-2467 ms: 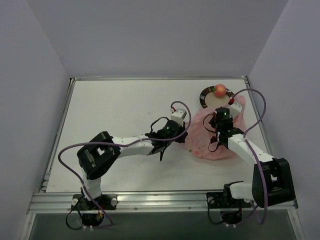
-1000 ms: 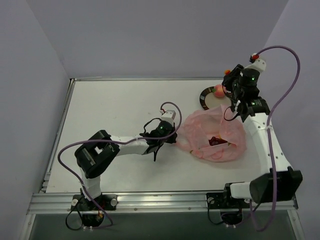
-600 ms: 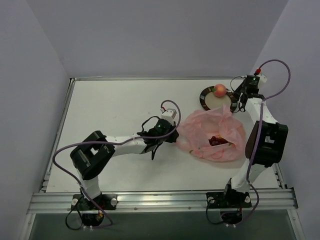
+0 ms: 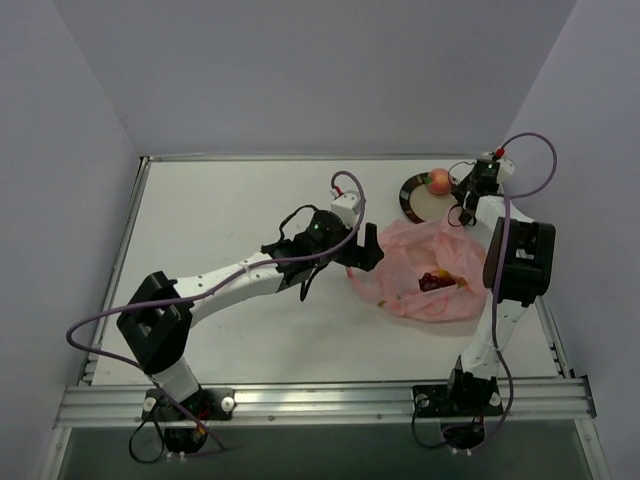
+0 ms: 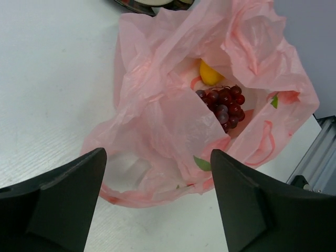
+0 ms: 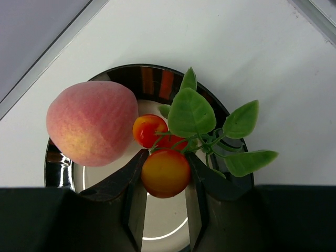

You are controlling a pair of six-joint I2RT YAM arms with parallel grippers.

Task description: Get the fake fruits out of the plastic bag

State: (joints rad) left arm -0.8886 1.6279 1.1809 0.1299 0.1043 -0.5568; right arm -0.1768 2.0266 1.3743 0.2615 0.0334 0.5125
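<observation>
My right gripper clamps the orange-red plastic fruit sprig w/ green leaves over the dark-rimmed round plate, by the pink peach. Next imo: drop it there. My left gripper gapes wide above the crinkly pink plastic bag, w/ the dark red grape cluster + yellow piece inside.

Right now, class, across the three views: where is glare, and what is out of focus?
Right wrist view: glare streaks the glossy plate; the gripped orange fruit sharp. Left wrist view: left fingers blurred, plastic bag sharp. Top view: even light, soft shadows.

pink bag, dk red grapes, yellow fruit, pink-orange peach, red-orange berries
</observation>
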